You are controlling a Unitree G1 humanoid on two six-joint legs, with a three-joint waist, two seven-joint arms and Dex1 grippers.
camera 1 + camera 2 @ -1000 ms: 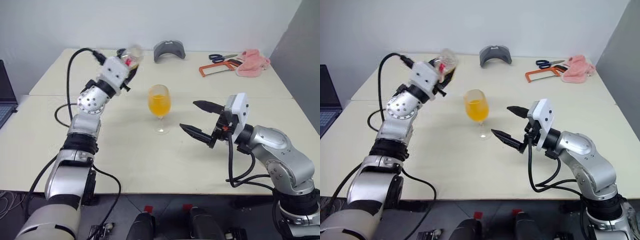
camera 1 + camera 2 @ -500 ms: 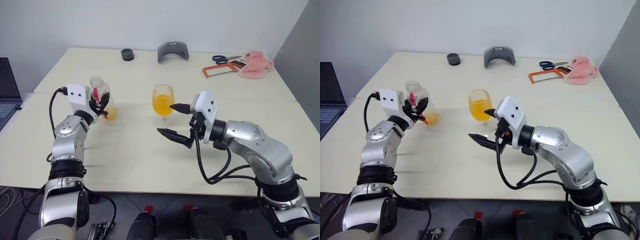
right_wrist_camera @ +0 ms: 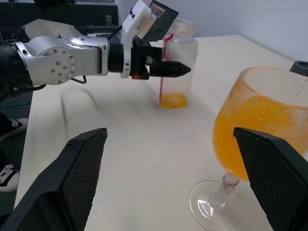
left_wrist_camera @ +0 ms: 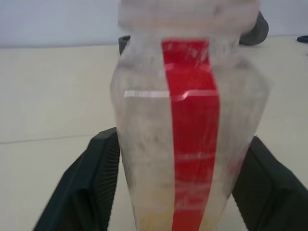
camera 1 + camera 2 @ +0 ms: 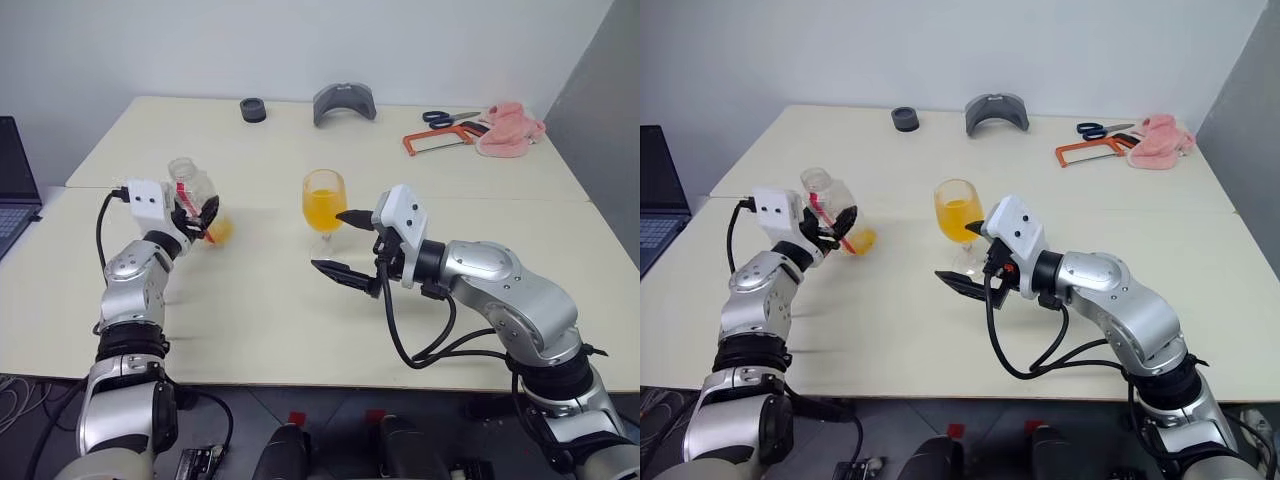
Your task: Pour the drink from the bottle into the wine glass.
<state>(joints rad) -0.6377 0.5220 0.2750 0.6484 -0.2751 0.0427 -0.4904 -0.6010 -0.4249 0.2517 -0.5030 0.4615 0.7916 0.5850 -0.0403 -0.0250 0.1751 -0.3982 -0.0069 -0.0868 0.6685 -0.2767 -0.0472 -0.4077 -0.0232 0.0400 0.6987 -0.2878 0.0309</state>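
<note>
The wine glass (image 5: 323,200) stands mid-table, its bowl well filled with the orange drink (image 5: 322,208). The clear bottle (image 5: 190,185) with a red label strip stands upright on the table to the left, uncapped, with a little drink (image 5: 218,230) left at its bottom. My left gripper (image 5: 200,218) is open, with a finger on either side of the bottle (image 4: 187,120). There are small gaps beside the bottle's lower body. My right gripper (image 5: 335,242) is open just right of the glass's stem, with the glass (image 3: 262,130) close ahead of it and nothing held.
Along the table's far edge lie a black ring (image 5: 253,109), a grey curved piece (image 5: 340,102), scissors (image 5: 445,116), an orange saw frame (image 5: 435,140) and a pink cloth (image 5: 505,125). A laptop (image 5: 15,190) sits off the left edge. A seam crosses the table behind the glass.
My left arm came down and to the left from beside the glass and stood the tilted bottle upright on the table. My right gripper moved left, up to the glass.
</note>
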